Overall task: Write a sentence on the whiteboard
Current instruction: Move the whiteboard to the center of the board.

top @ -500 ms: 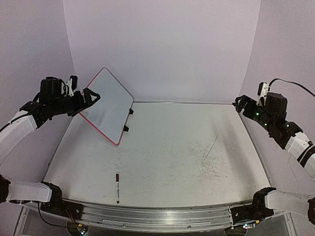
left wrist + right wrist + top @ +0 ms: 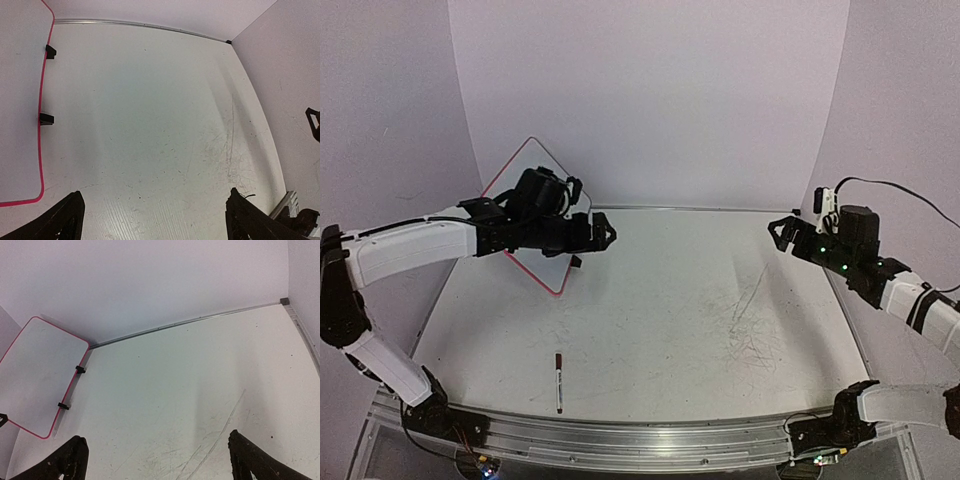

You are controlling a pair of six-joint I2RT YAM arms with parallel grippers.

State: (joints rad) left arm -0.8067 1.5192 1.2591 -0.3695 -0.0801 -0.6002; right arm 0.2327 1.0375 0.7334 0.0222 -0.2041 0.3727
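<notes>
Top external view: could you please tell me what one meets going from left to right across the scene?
whiteboard → left gripper → right gripper. The marker is left out, since it lies within the whiteboard's span.

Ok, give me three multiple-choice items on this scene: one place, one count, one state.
1. Where does the marker lie? A) near the table's front edge, left of centre; B) in the far right corner; C) against the back wall.
2. How many black clip feet show on the whiteboard? A) one; B) two; C) four.
3. How does the left gripper stand? A) shut on the marker; B) shut on the whiteboard; C) open, holding nothing.
Answers: A, the top view shows it there; B, two sit along the red-pink edge; C, only table shows between its fingers.
</notes>
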